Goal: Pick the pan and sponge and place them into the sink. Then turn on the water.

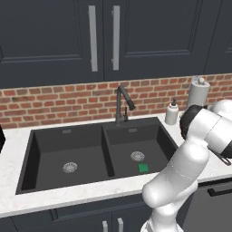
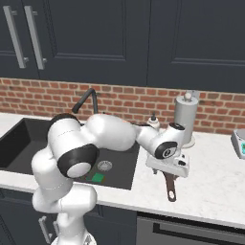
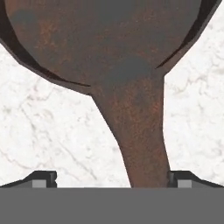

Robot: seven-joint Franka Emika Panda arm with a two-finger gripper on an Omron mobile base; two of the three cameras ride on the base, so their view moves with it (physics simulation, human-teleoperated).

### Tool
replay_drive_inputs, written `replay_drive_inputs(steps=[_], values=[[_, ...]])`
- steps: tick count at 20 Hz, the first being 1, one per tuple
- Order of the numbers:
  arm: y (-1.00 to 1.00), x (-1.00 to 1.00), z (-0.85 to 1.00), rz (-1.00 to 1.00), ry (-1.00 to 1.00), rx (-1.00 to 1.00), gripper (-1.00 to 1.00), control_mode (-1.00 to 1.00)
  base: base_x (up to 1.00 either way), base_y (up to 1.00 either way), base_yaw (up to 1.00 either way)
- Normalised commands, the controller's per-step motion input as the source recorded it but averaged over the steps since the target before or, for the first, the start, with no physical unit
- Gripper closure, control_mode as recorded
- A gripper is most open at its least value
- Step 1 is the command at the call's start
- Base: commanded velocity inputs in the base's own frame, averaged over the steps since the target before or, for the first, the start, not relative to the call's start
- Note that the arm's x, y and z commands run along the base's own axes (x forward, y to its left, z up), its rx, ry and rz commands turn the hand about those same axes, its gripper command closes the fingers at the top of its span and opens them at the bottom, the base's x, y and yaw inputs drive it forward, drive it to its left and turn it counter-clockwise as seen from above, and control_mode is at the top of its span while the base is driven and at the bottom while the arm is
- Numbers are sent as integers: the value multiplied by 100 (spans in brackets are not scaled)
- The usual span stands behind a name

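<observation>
- You've got the tool (image 3: 112,181) low over the white marble bench (image 3: 52,131), and in the hand view its two dark fingertips (image 3: 43,178) sit at the bottom corners, spread wide apart with nothing clamped between them.
- The pan (image 3: 109,39) fills the top of the hand view, rusty brown inside, and its handle (image 3: 142,140) runs straight down the middle-right of the frame, passing between the fingertips, closer to the right one.
- Whether either fingertip is touching the handle you can't tell from here; the gap on the left side looks clear.
- In the right base view, look centre right: the tool (image 2: 167,173) hangs over the bench (image 2: 210,191), and the dark pan handle (image 2: 170,187) pokes out below it toward the lower edge of the frame. The pan's bowl is hidden behind the hand there.
- The sponge (image 1: 143,168) is already in the sink (image 1: 27,154): a small green square on the floor of the right basin, just below and beside the round silver drain (image 1: 137,156) in the left base view.
- Same sponge (image 2: 98,178) shows in the right base view, lower centre-left, tucked under the arm.
- The dark faucet (image 1: 122,102) stands at the back of the sink, between the two basins.
- On the bench at the right of the left base view, a soap bottle (image 1: 171,113) and a paper towel roll (image 1: 198,93) stand against the brick wall (image 1: 54,104).
</observation>
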Motion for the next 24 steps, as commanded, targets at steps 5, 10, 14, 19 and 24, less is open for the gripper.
replay_drive_inputs(steps=[5,10,14,19,24], values=[[-17,38,-38,0,0,0,-100,-100,0,0,0],[-21,41,-37,0,0,0,-100,-100,0,0,0],[-32,42,-40,0,0,0,-100,-100,0,0,0],[-9,21,-30,0,0,4,-100,-100,0,0,0],[0,5,-22,0,0,0,100,-100,0,0,0]])
